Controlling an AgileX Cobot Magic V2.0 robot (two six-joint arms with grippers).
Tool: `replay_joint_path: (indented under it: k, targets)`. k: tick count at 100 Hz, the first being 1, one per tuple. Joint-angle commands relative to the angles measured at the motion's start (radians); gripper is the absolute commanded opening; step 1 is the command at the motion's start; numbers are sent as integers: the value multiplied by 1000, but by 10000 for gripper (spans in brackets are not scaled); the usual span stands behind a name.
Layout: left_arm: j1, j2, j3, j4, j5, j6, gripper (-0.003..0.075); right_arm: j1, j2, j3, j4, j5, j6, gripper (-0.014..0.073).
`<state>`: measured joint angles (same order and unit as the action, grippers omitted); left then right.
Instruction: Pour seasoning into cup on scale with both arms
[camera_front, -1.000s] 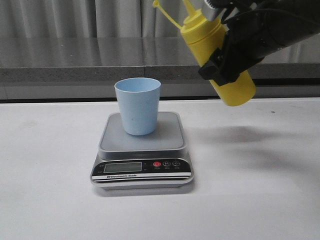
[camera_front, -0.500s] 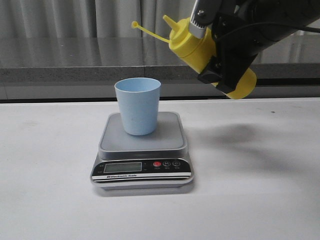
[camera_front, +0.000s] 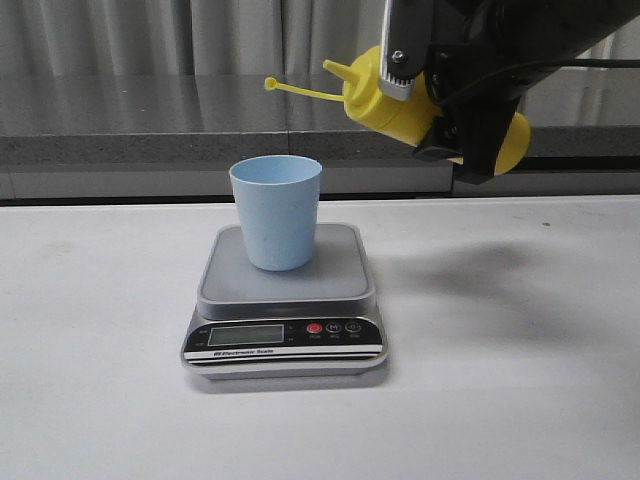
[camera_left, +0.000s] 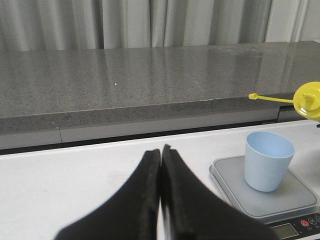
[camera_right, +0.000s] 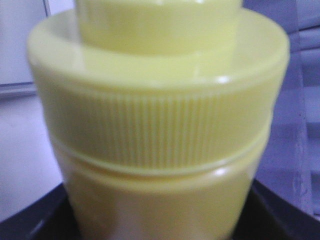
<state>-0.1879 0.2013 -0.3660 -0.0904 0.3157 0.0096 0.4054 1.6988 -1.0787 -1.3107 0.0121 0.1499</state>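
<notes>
Right gripper (camera_front: 455, 105) clamped round the body of the seasoning (camera_front: 390, 98), bottle tipped near horizontal, nozzle aimed away from the wrist toward the cup (camera_front: 276, 211), apparently to start a pour. Cup stands on the scale (camera_front: 285, 300), below the nozzle, about under its tip. Left gripper (camera_left: 161, 165) has fingers pressed together, empty, cup well off to its side.

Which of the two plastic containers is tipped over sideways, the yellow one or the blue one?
The yellow seasoning bottle, held tilted in the right gripper; the blue cup stands upright on the scale.
</notes>
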Motion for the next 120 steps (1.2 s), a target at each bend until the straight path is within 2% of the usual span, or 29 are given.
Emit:
replay_joint_path:
  k: [1, 47, 80, 120]
  targets:
    - [0, 10, -28, -3, -73, 2, -18, 17, -43, -48, -54, 17, -6, 224]
    - [0, 10, -28, -3, -73, 2, -18, 78, 19, -91, -313, 215, 14, 224]
    - [0, 10, -28, -3, -73, 2, -18, 116, 26, -91, -551, 302, 204, 223]
    - [0, 10, -28, -3, -73, 2, -18, 145, 26, -92, -554, 349, 207, 223]
